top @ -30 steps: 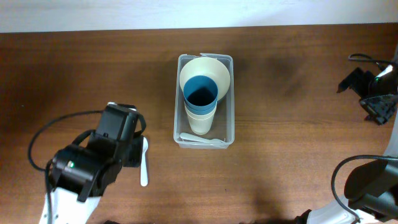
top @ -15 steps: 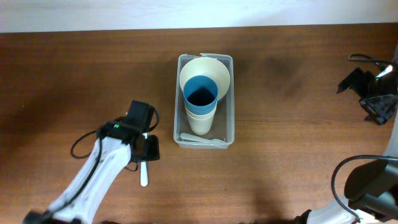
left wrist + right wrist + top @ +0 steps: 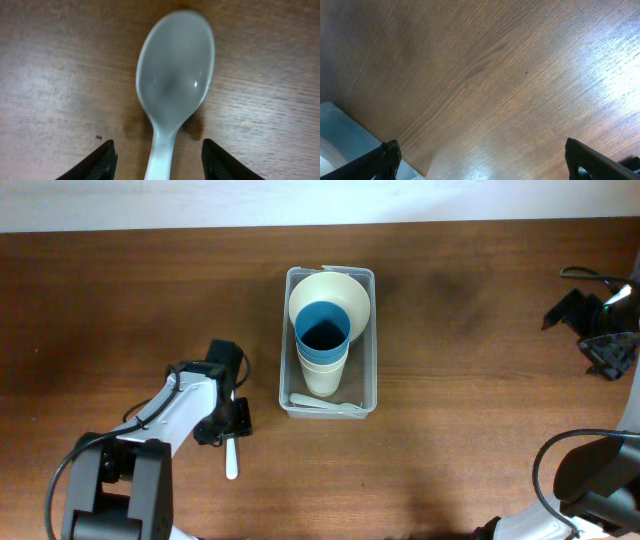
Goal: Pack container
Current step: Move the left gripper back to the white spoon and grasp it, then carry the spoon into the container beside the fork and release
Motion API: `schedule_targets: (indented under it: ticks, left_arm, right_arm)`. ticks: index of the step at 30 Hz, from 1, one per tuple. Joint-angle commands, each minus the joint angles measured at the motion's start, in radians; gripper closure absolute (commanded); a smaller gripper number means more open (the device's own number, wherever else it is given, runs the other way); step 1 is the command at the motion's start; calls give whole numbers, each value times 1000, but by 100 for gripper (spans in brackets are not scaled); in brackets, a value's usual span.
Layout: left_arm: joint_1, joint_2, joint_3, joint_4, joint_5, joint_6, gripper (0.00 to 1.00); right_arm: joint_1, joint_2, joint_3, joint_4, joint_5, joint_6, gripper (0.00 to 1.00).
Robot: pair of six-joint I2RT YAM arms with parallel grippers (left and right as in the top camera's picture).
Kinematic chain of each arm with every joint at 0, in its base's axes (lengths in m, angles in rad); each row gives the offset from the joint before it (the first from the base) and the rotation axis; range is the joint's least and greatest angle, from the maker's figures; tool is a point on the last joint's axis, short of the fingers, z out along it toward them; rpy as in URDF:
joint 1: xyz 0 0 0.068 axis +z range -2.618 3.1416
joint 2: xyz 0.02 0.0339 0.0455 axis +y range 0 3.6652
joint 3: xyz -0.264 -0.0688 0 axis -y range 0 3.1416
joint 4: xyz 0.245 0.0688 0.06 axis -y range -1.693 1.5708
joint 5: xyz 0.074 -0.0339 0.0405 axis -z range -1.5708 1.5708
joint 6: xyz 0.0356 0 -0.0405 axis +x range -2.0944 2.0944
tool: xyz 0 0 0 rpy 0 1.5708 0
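The clear plastic container (image 3: 368, 340) stands at the table's middle. In it are a cream bowl (image 3: 345, 292), stacked cups with a blue one on top (image 3: 322, 340), and a white spoon (image 3: 330, 406) at its near end. A second white spoon (image 3: 232, 460) lies on the table left of the container. My left gripper (image 3: 228, 420) is low over it, open, with a finger on each side of the handle (image 3: 160, 160); the spoon's bowl (image 3: 175, 85) lies ahead. My right gripper (image 3: 600, 330) is open and empty at the far right edge.
The brown wooden table (image 3: 480, 410) fills the view. In the right wrist view a corner of the container (image 3: 340, 135) shows at lower left. Black cables (image 3: 560, 450) lie at the right edge.
My left arm has swung in and dropped low, so its gripper now straddles the loose spoon's handle. The spoon, the container and the right arm have not moved.
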Motion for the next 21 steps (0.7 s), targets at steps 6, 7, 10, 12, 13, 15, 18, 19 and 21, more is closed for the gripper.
schedule_targets:
  ticks: [6, 7, 10, 12, 13, 15, 18, 19, 21]
  left_arm:
    - [15, 11, -18, 22, 61, 129, 47]
    - [15, 15, -21, 26, 61, 129, 48]
    - [15, 29, -37, 48, 61, 129, 52]
    - [15, 36, -41, 50, 61, 129, 64]
    - [15, 36, -41, 49, 62, 129, 78]
    - [15, 35, -41, 49, 62, 129, 88]
    - [15, 25, -30, 28, 61, 129, 97]
    - [15, 15, -18, 13, 61, 130, 98]
    - [15, -18, 17, -24, 61, 131, 98]
  right_arm:
    - [-3, -22, 14, 0, 5, -6, 1]
    - [-3, -22, 14, 0, 5, -6, 1]
    - [-3, -22, 14, 0, 5, -6, 1]
    - [-3, -22, 14, 0, 5, -6, 1]
    - [-3, -22, 14, 0, 5, -6, 1]
    - [-3, -22, 14, 0, 5, -6, 1]
    - [-3, -22, 14, 0, 5, -6, 1]
    - [-3, -22, 14, 0, 5, -6, 1]
    - [-3, -22, 14, 0, 5, -6, 1]
